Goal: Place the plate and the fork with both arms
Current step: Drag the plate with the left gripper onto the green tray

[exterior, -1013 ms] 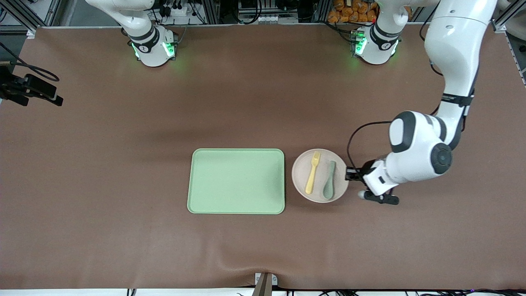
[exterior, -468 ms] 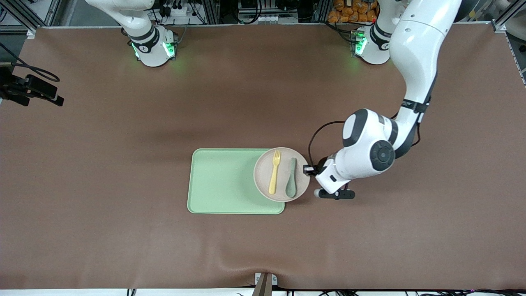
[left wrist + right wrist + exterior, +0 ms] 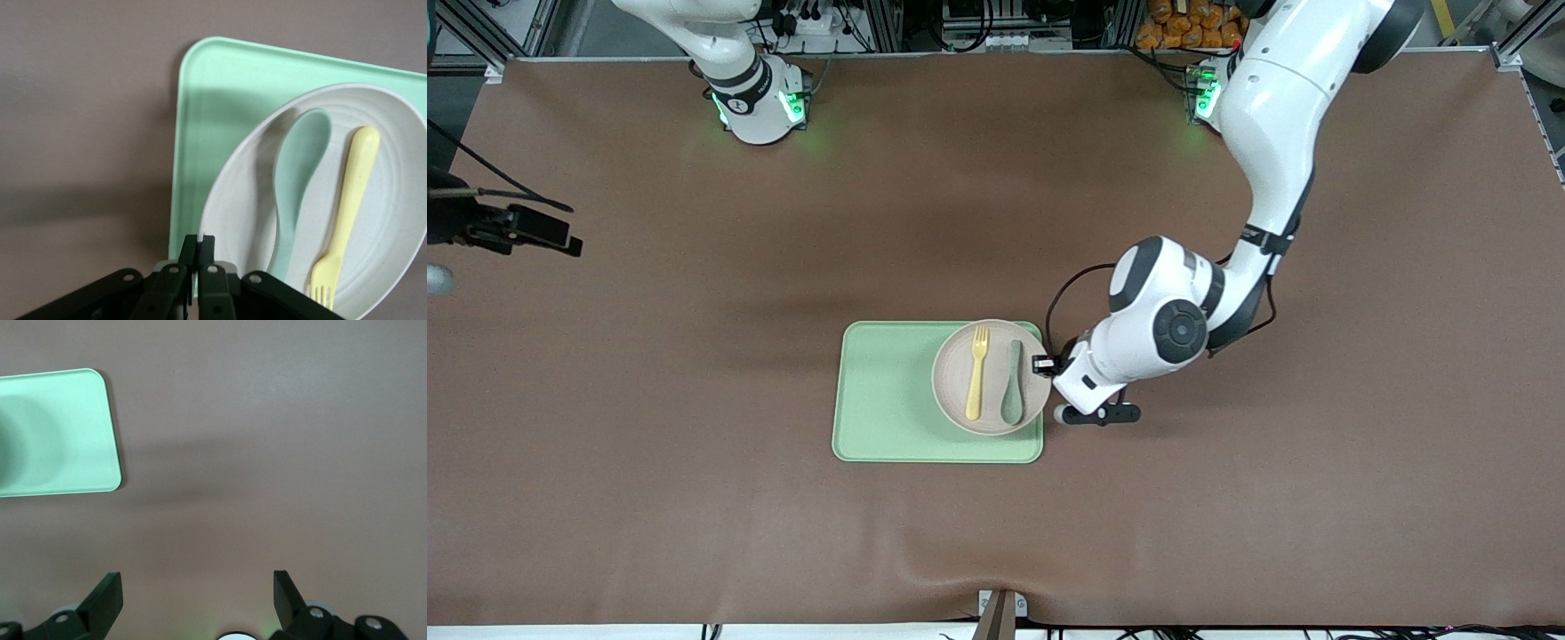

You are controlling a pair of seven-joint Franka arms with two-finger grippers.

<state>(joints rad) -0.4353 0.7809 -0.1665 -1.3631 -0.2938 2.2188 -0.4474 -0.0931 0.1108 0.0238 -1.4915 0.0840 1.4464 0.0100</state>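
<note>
The pale plate (image 3: 948, 373) is over the green tray (image 3: 885, 391), at the tray's end toward the left arm, and casts a shadow on it. The yellow fork (image 3: 977, 373) and a grey-green spoon (image 3: 1012, 387) lie side by side on the plate. My left gripper (image 3: 1041, 364) is shut on the plate's rim; in the left wrist view the gripper (image 3: 199, 241) pinches the rim of the plate (image 3: 393, 220), with the fork (image 3: 347, 200) and the spoon (image 3: 297, 173) on it. My right gripper (image 3: 197, 587) is open and empty over bare table.
The tray (image 3: 213, 100) lies in the middle of the brown table; one end of it (image 3: 53, 433) shows in the right wrist view. The right arm's hand (image 3: 520, 231) hangs at the right arm's end of the table.
My left gripper has carried the plate with the fork and spoon from the bare table to over the tray. The right arm's hand has shifted slightly.
</note>
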